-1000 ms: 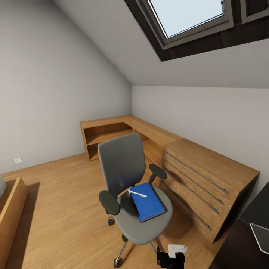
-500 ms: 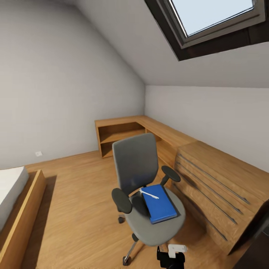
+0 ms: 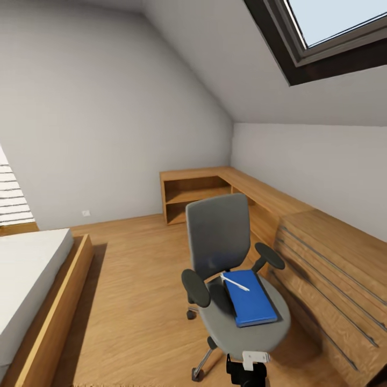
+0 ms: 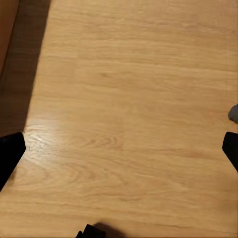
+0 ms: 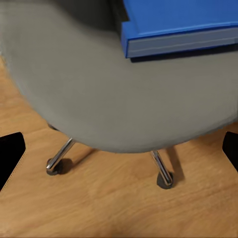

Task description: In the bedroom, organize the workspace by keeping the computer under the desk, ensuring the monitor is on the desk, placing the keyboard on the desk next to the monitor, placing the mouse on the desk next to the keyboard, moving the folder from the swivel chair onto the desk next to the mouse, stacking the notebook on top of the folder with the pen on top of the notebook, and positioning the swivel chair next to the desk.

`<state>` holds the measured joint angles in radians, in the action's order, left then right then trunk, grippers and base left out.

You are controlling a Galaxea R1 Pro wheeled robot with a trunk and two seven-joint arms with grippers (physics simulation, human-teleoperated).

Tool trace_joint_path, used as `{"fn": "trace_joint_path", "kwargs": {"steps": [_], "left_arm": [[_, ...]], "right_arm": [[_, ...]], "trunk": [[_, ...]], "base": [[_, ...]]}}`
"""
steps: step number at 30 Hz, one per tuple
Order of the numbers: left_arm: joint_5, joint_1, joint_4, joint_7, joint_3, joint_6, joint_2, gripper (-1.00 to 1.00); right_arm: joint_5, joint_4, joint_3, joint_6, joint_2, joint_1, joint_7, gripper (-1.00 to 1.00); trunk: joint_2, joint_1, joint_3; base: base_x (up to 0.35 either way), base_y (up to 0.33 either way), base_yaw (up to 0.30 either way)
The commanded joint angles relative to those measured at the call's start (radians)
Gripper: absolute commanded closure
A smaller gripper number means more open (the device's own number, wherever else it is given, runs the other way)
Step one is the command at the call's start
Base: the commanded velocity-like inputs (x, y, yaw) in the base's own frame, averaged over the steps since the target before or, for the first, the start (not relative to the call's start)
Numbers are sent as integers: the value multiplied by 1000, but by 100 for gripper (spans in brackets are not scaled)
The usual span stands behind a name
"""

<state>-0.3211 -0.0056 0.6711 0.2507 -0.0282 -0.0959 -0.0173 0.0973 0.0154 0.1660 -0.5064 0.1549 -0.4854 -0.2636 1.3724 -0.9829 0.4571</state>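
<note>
Cut off at the right edge of the head view: a wooden drawer unit (image 3: 344, 279) with long bar handles, joined to a low wooden counter (image 3: 252, 188) running into the far corner, with an open shelf (image 3: 196, 201) beneath its left end. Cropped at upper right, a dark-framed skylight (image 3: 328, 37); at lower left, part of a bed (image 3: 32, 285) in a wooden frame. Centre-right, on the wood floor (image 3: 134, 279), a grey swivel chair (image 3: 220, 236) carrying a blue folder (image 3: 250, 298) flat on the seat, with a thin white pen-like item (image 3: 235, 281) at the folder's far end, too small to identify surely. At bottom centre, a black and white piece of robot hardware (image 3: 248, 368), half out of frame. In the right wrist view, right gripper (image 5: 119, 156) spread wide, dark fingertips (image 5: 10, 153) at both side edges, nothing between, above the chair's seat edge, blurred, with the folder's corner at top and two chrome legs on castors below. In the left wrist view, left gripper (image 4: 119, 151) likewise open, fingertips (image 4: 10, 156) at the side edges over bare floorboards.
</note>
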Motion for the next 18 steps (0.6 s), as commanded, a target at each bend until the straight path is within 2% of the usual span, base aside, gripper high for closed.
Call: {"fn": "trace_joint_path", "kwargs": {"steps": [1,18], "left_arm": [[-9,-1,-1,4,-3,-6,0,-100],[-7,-1,-37,4,-6,-12,2,-100]], "right_arm": [[10,2,9,-4,0,-1,-2,-100],[9,1,10,-4,-5,-1,-2,-100]], "trunk": [[1,0,1],[1,0,6]], "base": [[0,0,277],[0,0,273]]}}
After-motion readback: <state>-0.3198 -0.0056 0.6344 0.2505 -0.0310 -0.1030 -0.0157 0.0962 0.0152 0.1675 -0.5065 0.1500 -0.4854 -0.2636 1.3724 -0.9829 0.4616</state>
